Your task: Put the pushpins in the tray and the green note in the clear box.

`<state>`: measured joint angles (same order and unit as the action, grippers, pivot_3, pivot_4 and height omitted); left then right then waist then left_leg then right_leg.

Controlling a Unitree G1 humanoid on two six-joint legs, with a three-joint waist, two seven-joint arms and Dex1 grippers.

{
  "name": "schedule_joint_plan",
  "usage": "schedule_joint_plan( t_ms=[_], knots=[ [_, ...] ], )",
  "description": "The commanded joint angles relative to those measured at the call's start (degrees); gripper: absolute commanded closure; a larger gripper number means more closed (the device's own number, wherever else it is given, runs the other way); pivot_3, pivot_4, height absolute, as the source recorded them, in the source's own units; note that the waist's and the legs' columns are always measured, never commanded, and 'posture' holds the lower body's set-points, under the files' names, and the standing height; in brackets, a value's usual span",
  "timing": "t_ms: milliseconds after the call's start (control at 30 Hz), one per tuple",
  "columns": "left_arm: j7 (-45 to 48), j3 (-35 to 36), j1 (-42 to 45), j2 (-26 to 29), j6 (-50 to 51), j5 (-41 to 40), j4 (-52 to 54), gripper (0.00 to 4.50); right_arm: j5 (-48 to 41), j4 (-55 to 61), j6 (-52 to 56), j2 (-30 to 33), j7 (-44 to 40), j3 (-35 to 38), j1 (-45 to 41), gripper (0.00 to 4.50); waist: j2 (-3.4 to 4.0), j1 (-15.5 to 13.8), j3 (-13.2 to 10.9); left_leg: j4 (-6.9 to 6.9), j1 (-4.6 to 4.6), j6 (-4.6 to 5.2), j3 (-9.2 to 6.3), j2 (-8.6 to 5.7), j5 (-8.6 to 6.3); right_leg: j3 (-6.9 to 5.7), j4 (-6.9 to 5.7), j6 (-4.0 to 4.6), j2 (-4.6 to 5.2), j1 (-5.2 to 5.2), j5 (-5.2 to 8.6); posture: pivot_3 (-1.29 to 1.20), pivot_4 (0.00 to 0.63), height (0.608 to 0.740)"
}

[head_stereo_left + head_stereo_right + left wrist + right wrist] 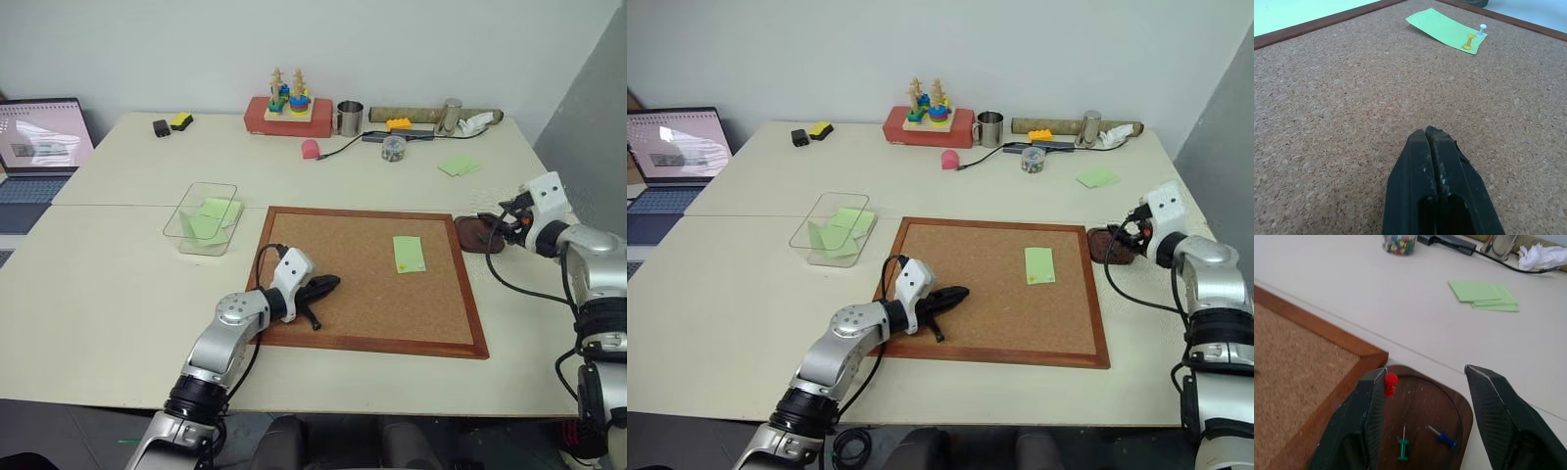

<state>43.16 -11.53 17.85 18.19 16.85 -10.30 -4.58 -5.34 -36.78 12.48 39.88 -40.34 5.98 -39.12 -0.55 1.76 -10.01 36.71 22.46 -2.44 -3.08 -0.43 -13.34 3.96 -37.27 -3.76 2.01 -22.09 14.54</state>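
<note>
The red pushpin (pixel 1390 382) sits at the tray's (pixel 1465 407) rim against the right gripper's (pixel 1422 416) open fingers, so I would lift straight up to avoid dragging it out. The tray, at right of the head view, holds three pins, red, green (pixel 1402 448) and blue (pixel 1446 439).

Two more, yellow (pixel 1468 43) and white (pixel 1481 31), pin the one green note (pixel 1444 30) to the cork board (pixel 333 269) at centre; the left gripper (pixel 1436 147), fingers closed and empty, rests there, and the clear box (pixel 186 211) at centre-left holds green paper.
</note>
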Motion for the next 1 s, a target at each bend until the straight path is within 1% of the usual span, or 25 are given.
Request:
schedule_joint_plan(
  t_ms=[33, 267, 433, 500, 600, 733, 900, 967, 1000],
  knots=[
    [0.1, -2.4, -1.0, -0.7, 1.0, 1.6, -2.6, 4.50, 1.3, -1.2, -3.5, -0.1, 1.5, -0.3, -1.2, 1.85, 0.01, 0.0, 0.0, 0.02, 0.00, 0.00, -0.01, 0.00, 0.00, -0.01, 0.00, -0.01, 0.00, 0.03, -0.01, 0.00, 0.150, 0.740],
    [0.2, -2.1, -1.4, -0.4, 1.0, 1.7, -2.2, 4.50, 2.2, -4.8, -6.8, -1.2, 3.1, -0.2, -2.4, 1.85, 0.01, 0.0, 0.0, 0.11, 0.00, 0.01, -0.02, 0.00, 0.01, -0.01, 0.01, -0.04, 0.00, 0.07, -0.03, 0.00, 0.150, 0.740],
    [0.3, -2.1, -1.4, -0.3, 1.0, 1.8, -2.2, 4.50, -1.4, -0.5, -6.2, -0.5, -0.2, 2.0, -1.5, 1.85, 0.02, 0.0, 0.0, 0.11, 0.00, 0.01, -0.02, 0.00, 0.01, -0.01, 0.02, -0.04, 0.00, 0.07, -0.03, 0.00, 0.150, 0.740],
    [0.3, -2.1, -1.4, -0.3, 0.9, 1.8, -2.3, 4.50, -3.5, 3.6, -5.2, 0.2, -3.6, 2.5, 0.5, 1.85, 0.02, 0.0, 0.0, 0.10, 0.00, 0.01, -0.02, 0.00, 0.01, -0.01, 0.01, -0.04, 0.00, 0.07, -0.03, 0.00, 0.150, 0.740],
    [0.3, -2.2, -1.2, -0.4, 0.7, 1.9, -2.6, 4.50, -8.4, 13.4, -1.2, 1.0, -8.4, 4.1, 5.3, 1.85, 0.03, -0.1, 0.0, 0.10, 0.03, 0.01, -0.10, -0.01, 0.01, -0.05, 0.02, -0.05, 0.00, 0.08, -0.03, 0.00, 0.150, 0.740],
    [0.3, -2.4, -1.2, -0.5, 0.4, 2.1, -2.9, 4.50, -11.7, 23.5, 1.9, 1.6, -9.3, 6.1, 11.5, 1.85, 0.05, -0.2, 0.0, 0.09, 0.03, 0.02, -0.17, 0.00, 0.00, -0.13, 0.10, -0.07, 0.00, 0.13, -0.01, 0.00, 0.150, 0.740],
    [0.4, -2.5, -1.4, -0.5, 0.0, 2.2, -3.2, 4.50, -14.9, 36.0, 5.6, 2.5, -13.4, 4.5, 22.6, 1.85, 0.09, -0.3, 0.1, 0.10, 0.00, 0.02, -0.16, 0.01, 0.00, -0.13, 0.10, -0.32, 0.00, 0.15, 0.13, 0.00, 0.150, 0.740],
    [0.5, -2.5, -1.5, -0.6, 0.0, 2.3, -3.2, 4.50, -14.2, 38.5, 6.4, 2.4, -13.3, 2.9, 24.8, 1.85, 0.14, -0.2, 0.1, 0.10, -0.01, 0.02, -0.15, 0.02, 0.00, -0.12, 0.11, -0.33, 0.00, 0.16, 0.14, 0.00, 0.150, 0.740],
    [0.5, -2.5, -1.5, -0.6, 0.0, 2.4, -3.2, 4.50, -13.7, 39.3, 6.5, 2.1, -13.2, 1.9, 25.5, 1.68, 0.15, -0.2, 0.1, 0.09, -0.01, 0.02, -0.15, 0.01, 0.00, -0.11, 0.11, -0.33, 0.01, 0.16, 0.14, 0.00, 0.150, 0.740]
  ],
)
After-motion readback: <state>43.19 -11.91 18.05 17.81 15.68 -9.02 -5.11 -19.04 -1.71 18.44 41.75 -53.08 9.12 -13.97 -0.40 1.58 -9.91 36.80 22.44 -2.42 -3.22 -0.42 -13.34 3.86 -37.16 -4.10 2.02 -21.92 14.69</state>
